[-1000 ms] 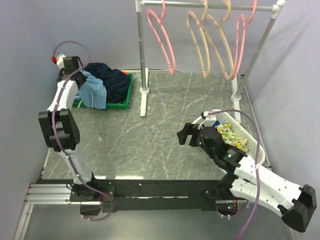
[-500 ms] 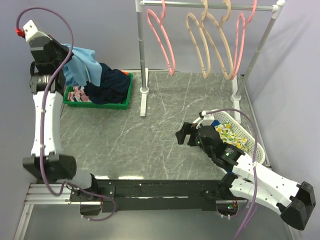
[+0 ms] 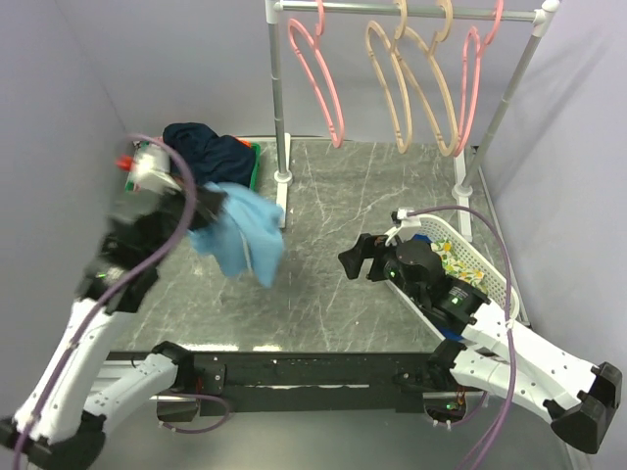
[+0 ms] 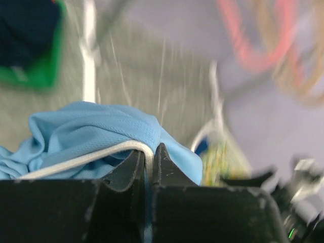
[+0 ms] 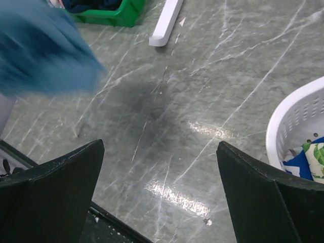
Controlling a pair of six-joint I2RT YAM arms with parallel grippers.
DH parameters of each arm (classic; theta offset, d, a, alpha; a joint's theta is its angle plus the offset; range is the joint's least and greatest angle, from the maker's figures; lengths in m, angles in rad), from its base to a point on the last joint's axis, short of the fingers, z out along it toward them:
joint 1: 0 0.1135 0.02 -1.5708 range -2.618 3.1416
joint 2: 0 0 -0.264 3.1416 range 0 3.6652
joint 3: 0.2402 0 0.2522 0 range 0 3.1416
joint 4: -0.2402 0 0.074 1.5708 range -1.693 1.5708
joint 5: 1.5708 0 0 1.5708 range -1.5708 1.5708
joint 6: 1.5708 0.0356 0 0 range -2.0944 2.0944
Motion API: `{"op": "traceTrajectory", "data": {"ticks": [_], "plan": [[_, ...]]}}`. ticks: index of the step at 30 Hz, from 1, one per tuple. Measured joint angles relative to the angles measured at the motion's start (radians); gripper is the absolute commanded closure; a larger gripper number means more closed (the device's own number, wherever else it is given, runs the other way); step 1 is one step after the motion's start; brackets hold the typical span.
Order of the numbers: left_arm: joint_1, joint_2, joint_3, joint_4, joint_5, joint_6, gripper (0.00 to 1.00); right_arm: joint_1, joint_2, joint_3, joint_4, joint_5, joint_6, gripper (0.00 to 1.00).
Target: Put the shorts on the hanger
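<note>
**Shorts gripped in my left pincer, above the table**

My right pincer [image 3: 358, 262] hovers released at the near right, jaws wide, beside the white basket [image 3: 495, 279] that holds a lemon-print cloth [image 3: 453, 262]. My left pincer [image 4: 148, 154] is clenched on the sky-blue shorts [image 3: 243, 240], the white drawstring [image 4: 91, 157] caught between the jaws. The fabric hangs over the grey table [image 3: 323, 294], left of centre. Farther left, a navy garment [image 3: 206, 145] fills the green tray [image 3: 257, 166]. On the far rail [image 3: 411, 12], the pink hanger [image 3: 337, 137] hangs left of the tan hangers [image 3: 449, 147].
</note>
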Motion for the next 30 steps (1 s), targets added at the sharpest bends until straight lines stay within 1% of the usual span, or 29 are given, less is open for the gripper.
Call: {"op": "traceTrajectory", "data": {"ticks": [2,3,4,6,7,8,11,12,13,14,16,18,19,20,21,22,23,24,26,28,30], "plan": [[-0.119,0.003,-0.103,-0.003,-0.01,-0.032,0.99,0.001,-0.001,0.0,0.0,-0.016,0.0,0.0],[-0.196,0.025,-0.156,0.002,-0.032,-0.052,0.98,0.003,0.001,0.0,0.0,-0.024,0.0,0.0],[-0.261,0.069,-0.205,0.006,-0.045,-0.07,0.91,0.005,0.005,0.0,0.0,-0.031,0.0,0.0],[-0.338,0.171,-0.261,0.028,-0.036,-0.094,0.82,0.01,0.016,0.0,-0.001,-0.039,0.001,0.0],[-0.353,0.232,-0.272,0.042,-0.027,-0.103,0.67,0.011,0.021,0.0,-0.001,-0.041,0.002,0.0],[-0.365,0.306,-0.272,0.069,-0.016,-0.108,0.54,0.013,0.025,0.0,-0.002,-0.041,0.004,0.0],[-0.371,0.528,-0.205,0.136,0.014,-0.106,0.33,0.018,0.032,0.0,-0.004,-0.039,0.008,0.04],[-0.371,0.607,-0.155,0.152,0.027,-0.101,0.22,0.02,0.033,0.0,-0.005,-0.039,0.008,0.04],[-0.371,0.665,-0.11,0.166,0.038,-0.094,0.09,0.025,0.035,0.0,-0.008,-0.037,0.007,0.04],[-0.37,0.707,-0.076,0.19,0.049,-0.085,0.08,0.034,0.039,0.0,-0.01,-0.034,0.006,0.05],[-0.368,0.716,-0.058,0.213,0.058,-0.071,0.07,0.079,0.05,0.0,-0.01,-0.016,0.003,0.07],[-0.357,0.666,-0.058,0.203,0.055,-0.059,0.06,0.14,0.074,0.003,-0.008,0.007,-0.004,0.09],[-0.35,0.632,-0.059,0.195,0.051,-0.055,0.01,0.183,0.098,0.011,-0.01,0.023,-0.009,0.09],[-0.339,0.592,-0.061,0.182,0.043,-0.052,0.01,0.21,0.122,0.019,-0.008,0.034,-0.012,0.07],[-0.324,0.533,-0.077,0.181,0.028,-0.05,0.01,0.249,0.155,0.034,-0.008,0.05,-0.016,0.03],[-0.307,0.473,-0.098,0.171,0.016,-0.052,0.01,0.287,0.197,0.053,-0.005,0.067,-0.02,0.01],[-0.286,0.399,-0.123,0.156,-0.001,-0.055,0.01,0.314,0.24,0.068,0.002,0.082,-0.023,0.0],[-0.268,0.331,-0.148,0.146,-0.018,-0.056,0.03,0.333,0.275,0.08,0.009,0.093,-0.027,0.0],[-0.235,0.199,-0.206,0.114,-0.072,-0.065,0.03,0.38,0.368,0.106,0.029,0.123,-0.03,0.01],[-0.227,0.097,-0.275,0.097,-0.106,-0.068,0.01,0.404,0.471,0.127,0.056,0.138,-0.029,0.06],[-0.227,0.036,-0.342,0.059,-0.127,-0.079,0.03,0.409,0.576,0.149,0.071,0.154,-0.02,0.25]]}}
